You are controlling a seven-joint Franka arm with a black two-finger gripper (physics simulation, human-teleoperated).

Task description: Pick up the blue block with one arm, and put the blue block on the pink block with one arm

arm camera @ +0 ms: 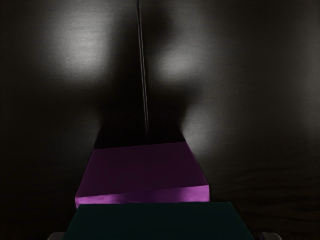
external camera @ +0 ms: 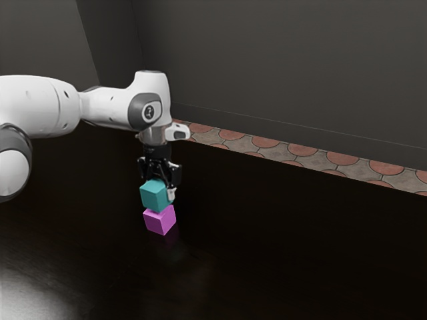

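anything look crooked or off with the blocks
Slightly: the blue block, held in the gripper, is off-centre over the pink block, shifted toward the exterior view's left and seemingly turned a little against it. Nothing else stands out.

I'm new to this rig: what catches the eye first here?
The blue block, gripped by the black gripper, hangs directly over the pink block on the dark table; whether they touch is unclear. A strip of reddish tiled floor runs behind the table's far edge.
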